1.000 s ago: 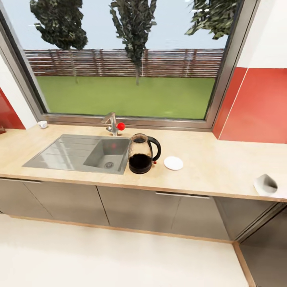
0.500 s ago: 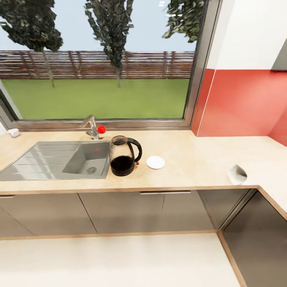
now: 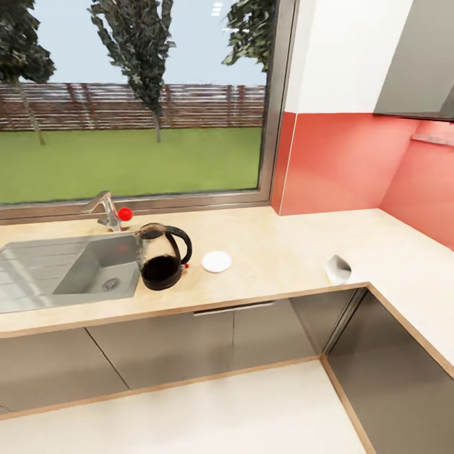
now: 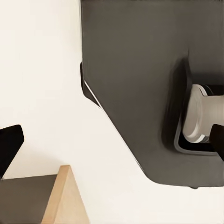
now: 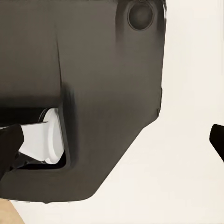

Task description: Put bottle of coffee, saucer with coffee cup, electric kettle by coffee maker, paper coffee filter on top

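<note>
The electric kettle [image 3: 161, 257], dark and rounded with a looped black handle, stands on the kitchen countertop [image 3: 277, 246] at the right edge of the steel sink [image 3: 63, 271]. Just right of it the white saucer [image 3: 216, 261] lies flat with nothing on it. A small white cone-like piece [image 3: 338, 269], likely the paper coffee filter, rests near the counter's front edge by the corner. The coffee maker, bottle of coffee and coffee cup are out of view. My left gripper [image 4: 112, 144] and right gripper [image 5: 112, 144] are open with nothing between their fingers, hanging over the pale floor beside my dark base.
A faucet with a red knob [image 3: 125, 214] stands behind the sink under the wide window. The counter turns a corner at the right under a red backsplash [image 3: 340, 164], and a grey wall unit [image 3: 422, 63] hangs above. Grey cabinet fronts [image 3: 189, 340] run below the counter.
The head view has swung to the right, so the sink, kettle and saucer sit further left in the picture and the counter's corner has come in. Nothing on the counter has moved.
</note>
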### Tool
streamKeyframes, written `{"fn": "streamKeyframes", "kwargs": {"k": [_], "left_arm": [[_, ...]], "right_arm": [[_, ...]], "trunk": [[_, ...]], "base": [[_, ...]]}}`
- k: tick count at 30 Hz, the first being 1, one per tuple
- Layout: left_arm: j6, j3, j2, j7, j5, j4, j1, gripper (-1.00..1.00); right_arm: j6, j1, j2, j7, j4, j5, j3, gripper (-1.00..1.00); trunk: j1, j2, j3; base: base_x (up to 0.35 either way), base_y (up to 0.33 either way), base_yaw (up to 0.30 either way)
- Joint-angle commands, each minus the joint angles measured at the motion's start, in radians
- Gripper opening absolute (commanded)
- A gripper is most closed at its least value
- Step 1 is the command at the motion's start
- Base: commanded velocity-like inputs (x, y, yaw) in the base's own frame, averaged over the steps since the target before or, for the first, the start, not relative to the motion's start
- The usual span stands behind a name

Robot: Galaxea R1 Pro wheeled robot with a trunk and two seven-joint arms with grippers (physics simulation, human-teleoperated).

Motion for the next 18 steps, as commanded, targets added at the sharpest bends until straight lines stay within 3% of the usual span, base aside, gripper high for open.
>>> {"fn": "streamKeyframes", "kwargs": {"k": [1,9,18], "left_arm": [[-0.003,0.003,0.0,0.001,0.001,-0.001,0.0,1.0],[-0.004,0.012,0.0,0.002,0.006,-0.001,0.001,1.0],[-0.003,0.01,0.0,0.0,0.003,0.0,0.002,1.0]], "right_arm": [[-0.002,0.0,0.0,0.0,0.001,-0.001,0.0,1.0],[-0.003,0.0,-0.001,-0.001,0.0,-0.001,-0.001,1.0],[-0.004,0.0,-0.003,-0.001,0.0,-0.001,-0.002,1.0]], "trunk": [[0.001,-0.001,-0.001],[0.001,-0.001,0.006],[0.001,-0.001,0.013]], "base": [[0.227,-0.167,-0.284],[0.044,-0.196,-0.284],[-0.005,-0.024,-0.283]]}}
